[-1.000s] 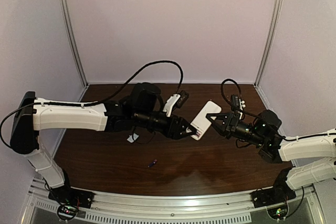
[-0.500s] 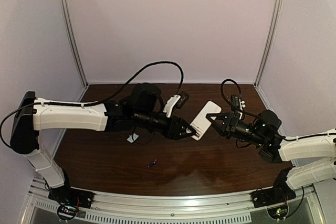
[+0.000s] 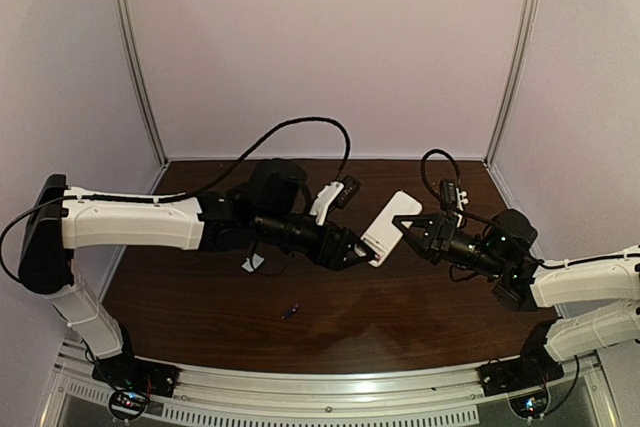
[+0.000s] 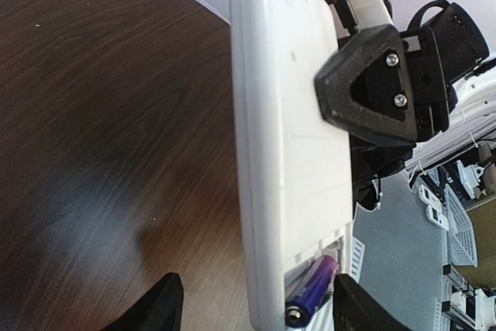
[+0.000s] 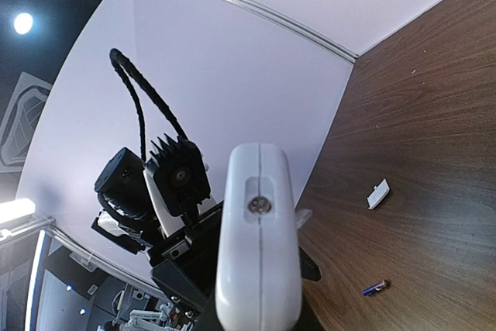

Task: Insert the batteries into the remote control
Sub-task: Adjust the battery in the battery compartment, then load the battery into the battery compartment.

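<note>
The remote control (image 3: 389, 228) is held in the air, its plain white back (image 4: 287, 153) facing the left wrist camera. My right gripper (image 3: 408, 230) is shut on its upper part, with one dark finger (image 4: 372, 91) pressed on the back. One purple-blue battery (image 4: 311, 298) lies in the open compartment at the remote's lower end. My left gripper (image 4: 256, 312) is open, its fingers standing on either side of that end, the right one close by the battery. The second battery (image 3: 290, 311) lies on the table; it also shows in the right wrist view (image 5: 376, 287).
A small white cover piece (image 5: 378, 194) lies on the dark wood table (image 3: 200, 297), also visible under the left arm in the top view (image 3: 252, 263). Pale walls and metal posts (image 3: 135, 57) enclose the table.
</note>
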